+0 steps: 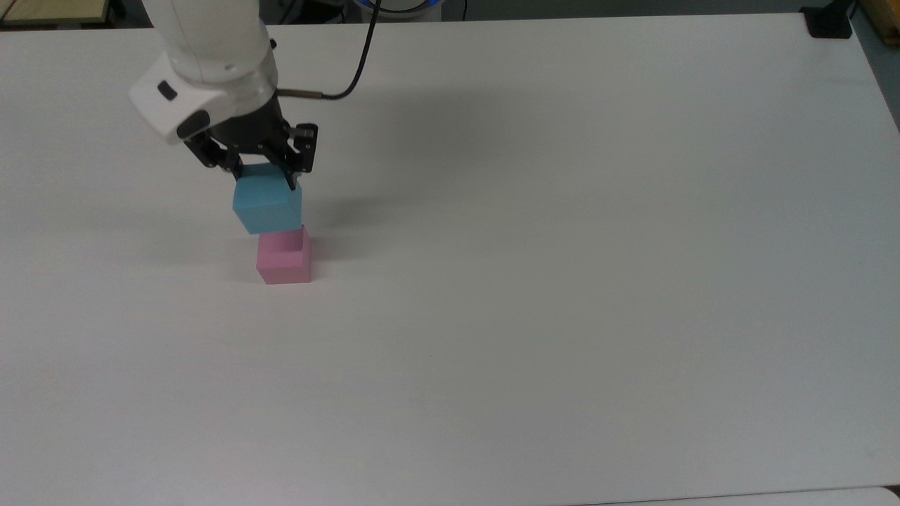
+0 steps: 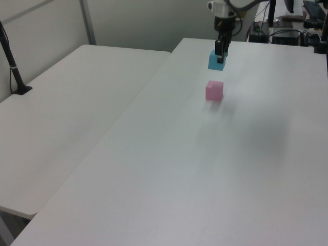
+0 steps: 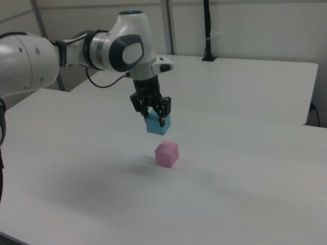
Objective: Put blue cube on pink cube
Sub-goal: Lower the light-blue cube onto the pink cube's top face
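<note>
Currently carry step, placement not yet done. Left to right in right view: white arm, then fingers clamped on blue cube, cube held in air, clear of surface. Pink cube sits on surface just right of and below it, apart, not touching. Judgement: next move calls for small sideways shift until centred over pink cube, faces squared, then slow descent before release.

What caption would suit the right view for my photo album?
A robot arm's claw holds a blue cube in the air above a pink cube on a white table.
</note>
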